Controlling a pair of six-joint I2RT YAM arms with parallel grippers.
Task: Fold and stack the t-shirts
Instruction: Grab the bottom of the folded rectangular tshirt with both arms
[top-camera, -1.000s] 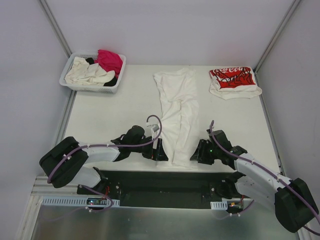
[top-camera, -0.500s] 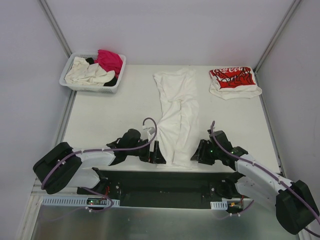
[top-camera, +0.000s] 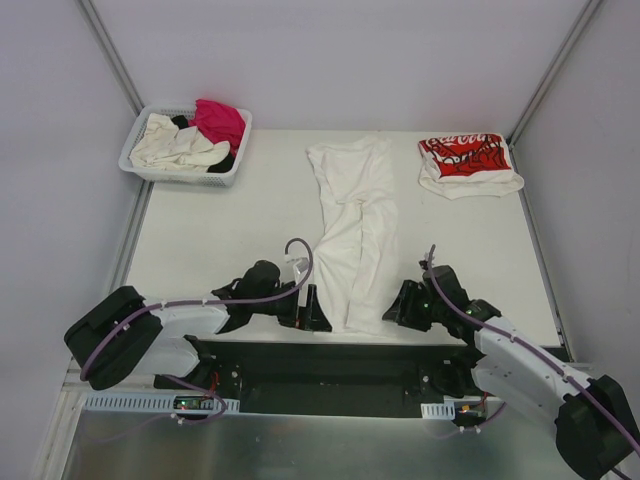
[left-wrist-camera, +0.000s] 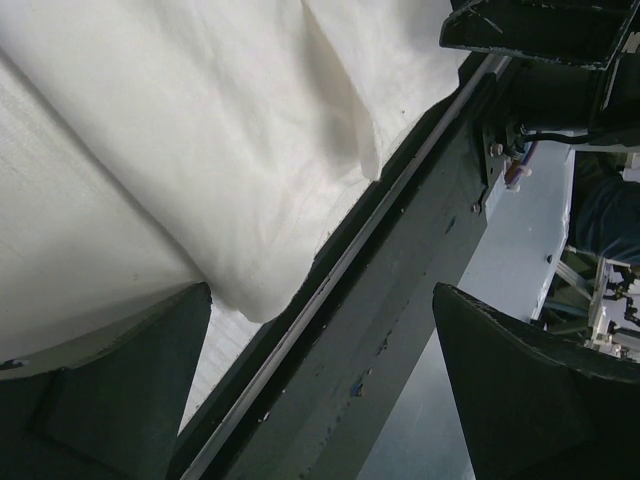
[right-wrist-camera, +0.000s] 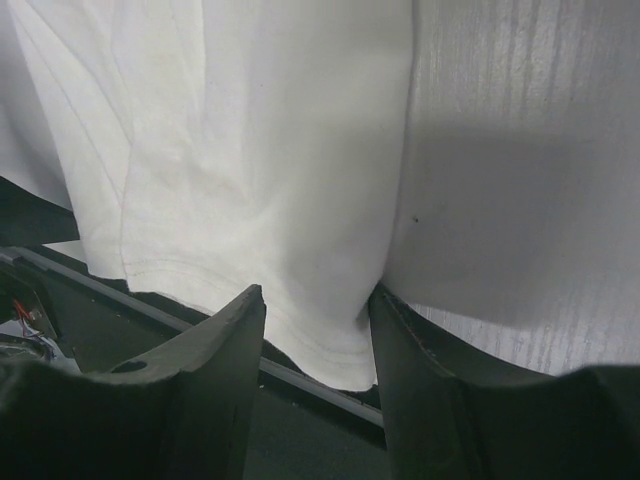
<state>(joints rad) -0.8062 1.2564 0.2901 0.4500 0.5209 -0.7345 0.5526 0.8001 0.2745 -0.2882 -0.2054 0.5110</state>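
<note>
The plain white t-shirt (top-camera: 355, 225), folded into a long strip, lay centred, its hem at my near edge. My left gripper (top-camera: 312, 308) sat wide open beside one hem corner. My right gripper (top-camera: 400, 305) straddled the other, jaws parted, probably ready to lift it. White table (top-camera: 220, 240), pale enclosing walls (top-camera: 350, 60).

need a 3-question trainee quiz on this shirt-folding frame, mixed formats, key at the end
1. True or false: the red-print t-shirt lies folded at the far right of the table.
2. Where is the magenta t-shirt? A) in the white basket B) at the table's centre C) on top of the red-print t-shirt
3. Fill in: the left hand and right hand flank the ___ end of the long white t-shirt.
Key: 1 true; 2 A; 3 near.
</note>
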